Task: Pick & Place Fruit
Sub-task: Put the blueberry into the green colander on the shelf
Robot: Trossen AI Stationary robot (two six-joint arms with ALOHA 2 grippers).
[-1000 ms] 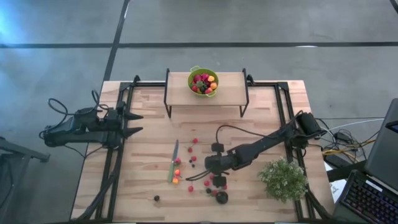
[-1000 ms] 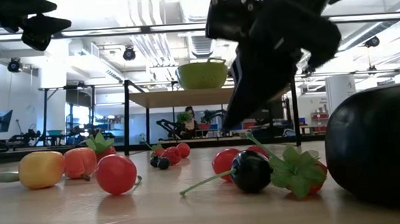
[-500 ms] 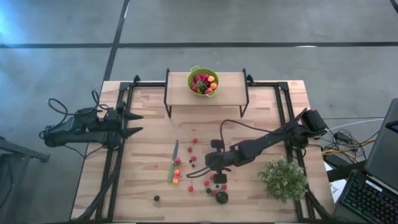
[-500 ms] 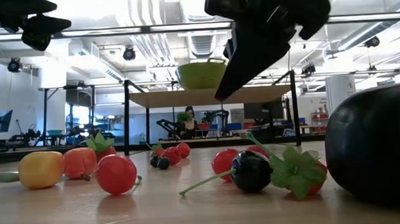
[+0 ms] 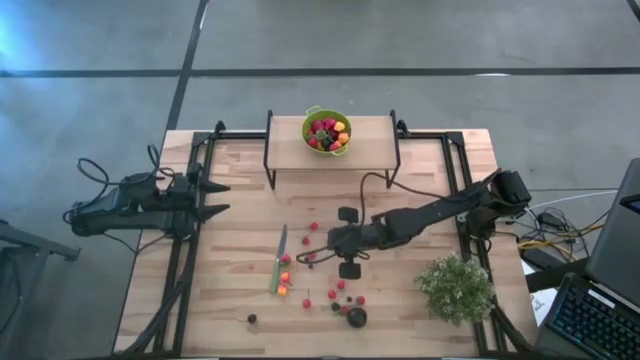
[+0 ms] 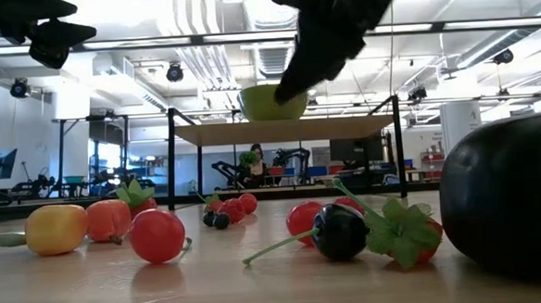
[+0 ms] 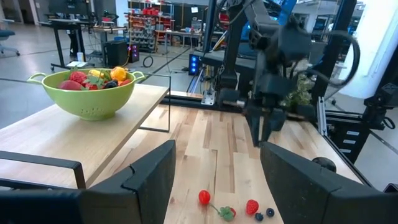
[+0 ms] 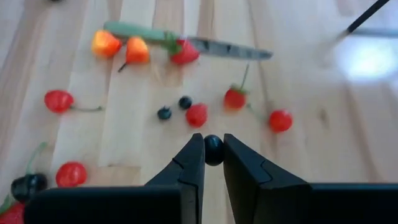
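Small fruit pieces [image 5: 335, 295] lie scattered on the wooden table: red berries [image 8: 197, 114], dark berries [image 8: 164, 112], orange pieces [image 8: 106, 42], and one big dark round one [image 5: 355, 317]. My right gripper [image 8: 213, 163] hangs above them near the table's middle [image 5: 325, 243], shut on a small dark berry [image 8: 213, 149]. A green bowl [image 5: 327, 131] filled with fruit stands on a raised shelf at the far edge. My left gripper [image 5: 215, 198] waits open at the table's left, touching nothing. My right gripper pinches the small dark round berry [image 8: 213, 148] between its two fingertips [image 8: 196, 155], at their free ends. The fingers come slanting down from the table's right side. The berry is lifted clear of the table.
A slim green-handled knife [image 5: 278, 260] lies left of the scattered fruit. A bushy pale-green plant [image 5: 455, 288] stands at the near right. The shelf's black frame [image 5: 268, 150] rises from the table's far part. Bare wood lies between the shelf and the fruit.
My right gripper has risen from the fruit cluster and gone toward the table's far edge, staying shut. The fruit on the table has kept its place.
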